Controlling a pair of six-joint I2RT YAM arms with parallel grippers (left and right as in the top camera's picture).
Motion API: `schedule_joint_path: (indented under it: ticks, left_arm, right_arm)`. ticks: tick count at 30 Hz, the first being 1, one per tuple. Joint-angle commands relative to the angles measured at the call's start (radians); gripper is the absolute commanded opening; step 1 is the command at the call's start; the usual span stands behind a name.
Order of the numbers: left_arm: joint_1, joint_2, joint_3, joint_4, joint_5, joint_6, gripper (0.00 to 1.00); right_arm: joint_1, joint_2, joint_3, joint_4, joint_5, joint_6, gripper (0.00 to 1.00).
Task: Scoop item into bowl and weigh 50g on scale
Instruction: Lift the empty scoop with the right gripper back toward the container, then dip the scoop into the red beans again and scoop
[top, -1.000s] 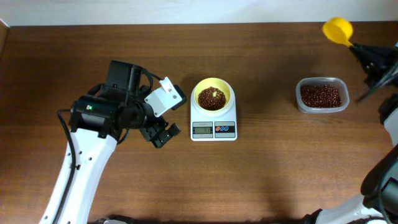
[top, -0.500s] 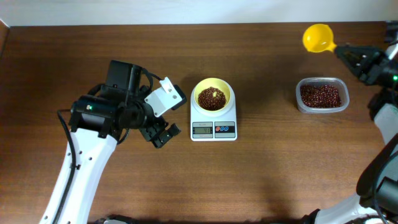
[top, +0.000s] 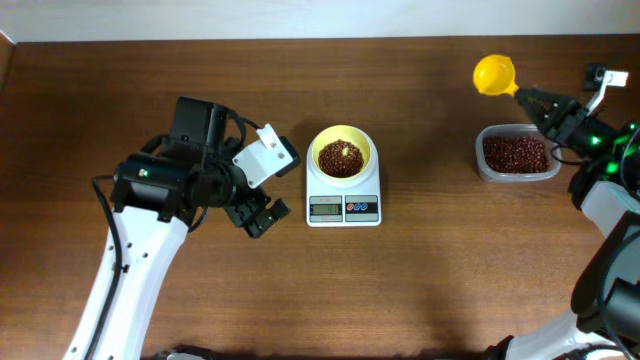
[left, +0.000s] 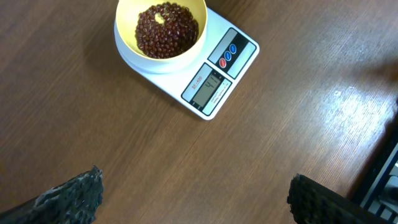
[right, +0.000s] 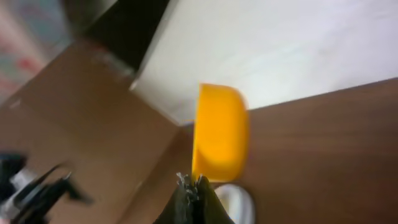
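The pale yellow bowl (top: 343, 155) holds dark reddish-brown beans (top: 340, 158) and sits on the white scale (top: 343, 205); all three also show in the left wrist view: bowl (left: 124, 34), beans (left: 166, 29), scale (left: 214, 81). My left gripper (top: 262, 215) (left: 193, 193) is open and empty, left of the scale. My right gripper (top: 535, 102) is shut on the handle of a bright yellow scoop (top: 494, 74), held above the table at the back right; the scoop also shows in the right wrist view (right: 221, 130), gripper (right: 194, 185). More beans (top: 515, 153) lie in the tub.
A clear plastic tub (top: 517, 175) stands at the right, just below the right gripper. A pale wall (right: 280, 43) runs along the table's back edge. The left arm's white body (top: 130, 270) crosses the front left of the table.
My right gripper has carried the yellow scoop leftward and slightly down, from the far back right corner toward the tub. The left arm, bowl and scale have not moved.
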Motion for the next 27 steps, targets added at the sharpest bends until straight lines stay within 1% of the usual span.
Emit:
schedule_joint_path:
  ticks: [1,6,10,11,13,15,16,17,19,22,25,27]
  left_arm:
    - [-0.001,-0.003,0.0,-0.001,0.0,0.008,0.99]
    - [-0.001,-0.003,0.0,-0.001,0.0,0.008,0.99]
    - [-0.001,-0.003,0.0,-0.001,0.0,0.008,0.99]
    - [-0.001,-0.003,0.0,-0.001,0.0,0.008,0.99]
    - [-0.001,-0.003,0.0,0.0,0.0,0.008,0.99]
    - [-0.001,-0.003,0.0,0.0,0.0,0.008,0.99]
    - [-0.001,-0.003,0.0,-0.001,0.0,0.008,0.99]
    - [-0.001,-0.003,0.0,-0.001,0.0,0.008,0.99]
    - [-0.001,-0.003,0.0,-0.001,0.0,0.008,0.99]
    - [-0.001,-0.003,0.0,-0.001,0.0,0.008,0.99]
    - [-0.001,-0.003,0.0,-0.001,0.0,0.008,0.99]
    - [-0.001,-0.003,0.0,-0.001,0.0,0.008,0.99]
  right_arm:
    - [0.001,-0.006,-0.006,-0.078,0.151,-0.213,0.04]
    - [0.0,-0.006,0.0,-0.219,0.257,-0.357,0.04]
    - [0.001,-0.006,0.034,-0.342,0.345,-0.393,0.04]
    - [0.001,-0.006,0.057,-0.394,0.352,-0.414,0.04]
    - [0.001,-0.009,0.109,-0.523,0.367,-0.461,0.04]
    - [0.001,-0.029,0.18,-0.717,0.38,-0.536,0.04]
    - [0.001,-0.051,0.211,-0.807,0.391,-0.569,0.04]
    - [0.001,-0.067,0.225,-0.856,0.397,-0.585,0.04]
    - [0.001,-0.144,0.252,-1.022,0.409,-0.652,0.04]
    - [0.001,-0.255,0.253,-1.247,0.5,-0.774,0.04]
    - [0.001,-0.406,0.253,-1.55,0.71,-0.936,0.04]
    - [0.0,-0.466,0.253,-1.646,0.746,-0.967,0.04]
